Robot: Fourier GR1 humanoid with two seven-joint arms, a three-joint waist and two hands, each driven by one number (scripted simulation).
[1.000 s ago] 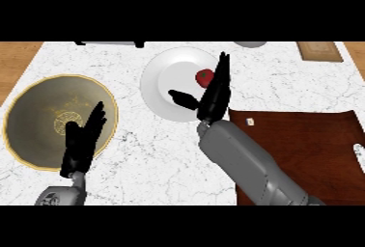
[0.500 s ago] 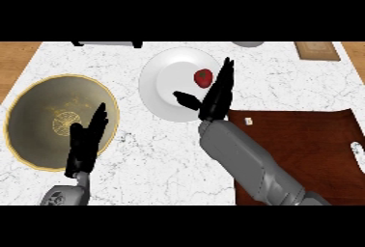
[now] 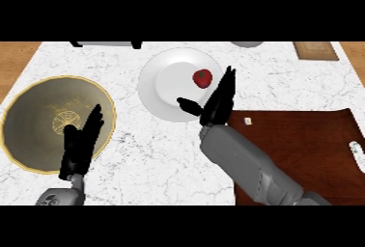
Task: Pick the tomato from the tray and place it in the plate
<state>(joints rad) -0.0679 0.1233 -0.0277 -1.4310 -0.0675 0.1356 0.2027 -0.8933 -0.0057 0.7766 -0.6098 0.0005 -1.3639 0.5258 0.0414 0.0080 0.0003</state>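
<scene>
- We see the tomato (image 3: 203, 78) lying in the white plate (image 3: 160, 89) on the marble surface (image 3: 157, 159).
- Our right hand (image 3: 216, 102) is released, fingers straight, just beside it.
- Our left hand (image 3: 82, 144) rests open over the gold-rimmed dish (image 3: 32, 120).

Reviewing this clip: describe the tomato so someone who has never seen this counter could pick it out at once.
Start at the white marble counter and find the white plate near its far edge, right of the gold-rimmed dish. The tomato lies on the plate's right half, just left of the open right hand. It is the only small red thing there.
</scene>
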